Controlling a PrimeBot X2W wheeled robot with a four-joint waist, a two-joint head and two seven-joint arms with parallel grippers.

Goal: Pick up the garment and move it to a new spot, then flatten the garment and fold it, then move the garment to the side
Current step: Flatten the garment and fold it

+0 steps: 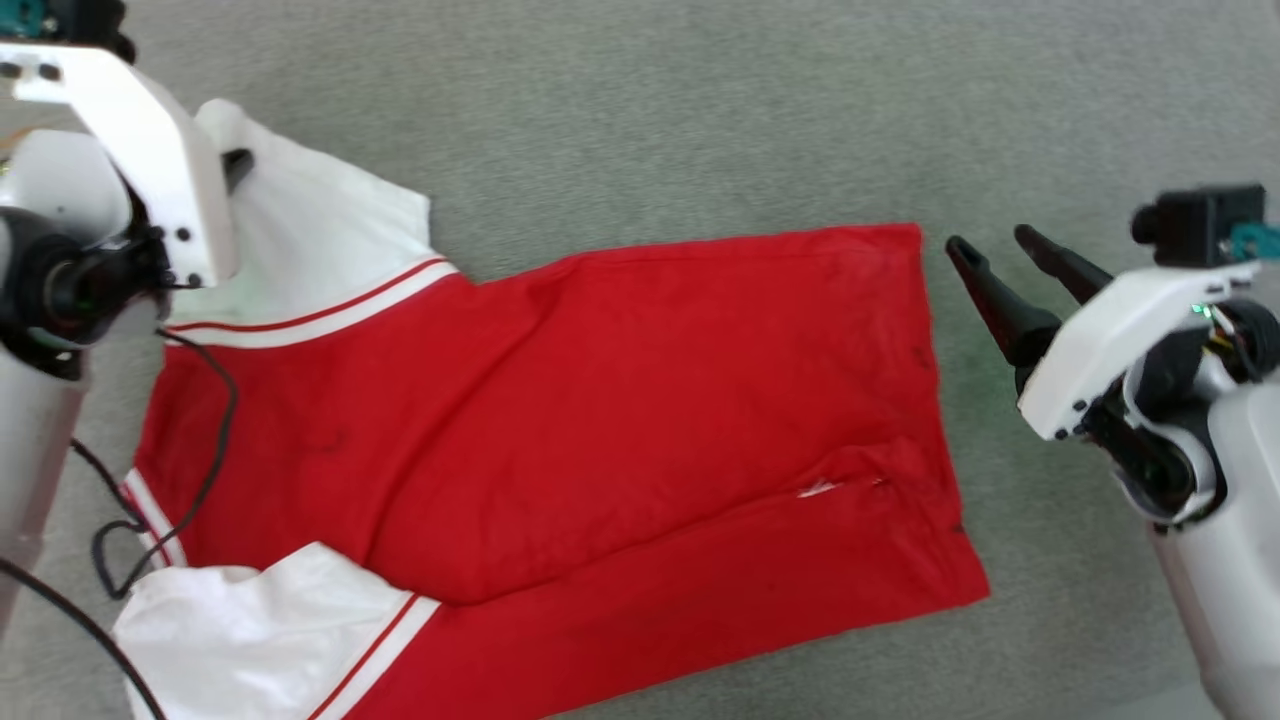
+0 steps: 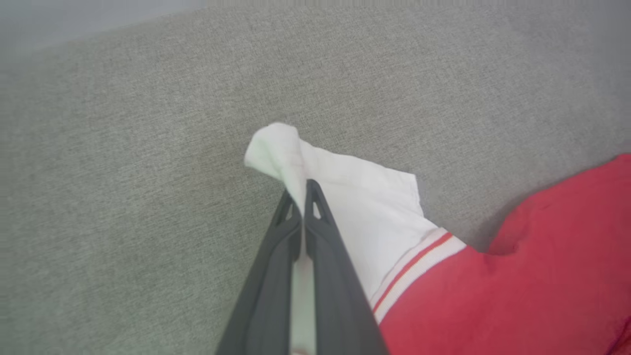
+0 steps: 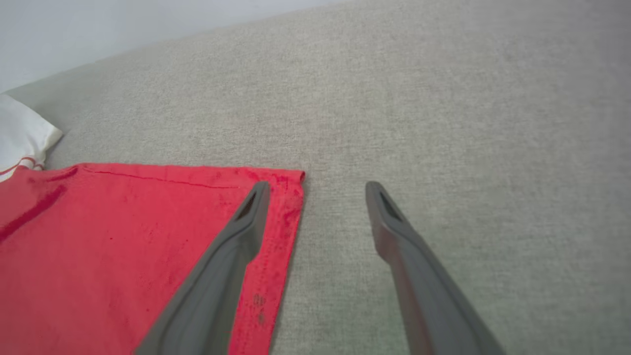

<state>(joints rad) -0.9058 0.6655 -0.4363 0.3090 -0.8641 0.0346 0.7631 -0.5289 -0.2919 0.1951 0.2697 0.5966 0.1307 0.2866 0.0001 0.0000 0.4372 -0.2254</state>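
Note:
The garment (image 1: 600, 420) lies spread on the grey cloth surface, red body in the middle, white sleeves at the left. My left gripper (image 2: 299, 190) is shut on the far white sleeve (image 2: 360, 197), whose end bunches up past the fingertips. In the head view the left arm covers that sleeve (image 1: 320, 230) at the upper left. My right gripper (image 1: 985, 240) stands open beside the garment's far right hem corner (image 3: 291, 177), both fingers over bare surface. The near white sleeve (image 1: 250, 620) lies at the lower left.
A black cable (image 1: 200, 440) hangs from the left arm across the garment's left part. Grey cloth surface (image 1: 700, 110) stretches beyond the garment and to its right. A pale wall (image 3: 123, 24) borders the surface's far edge.

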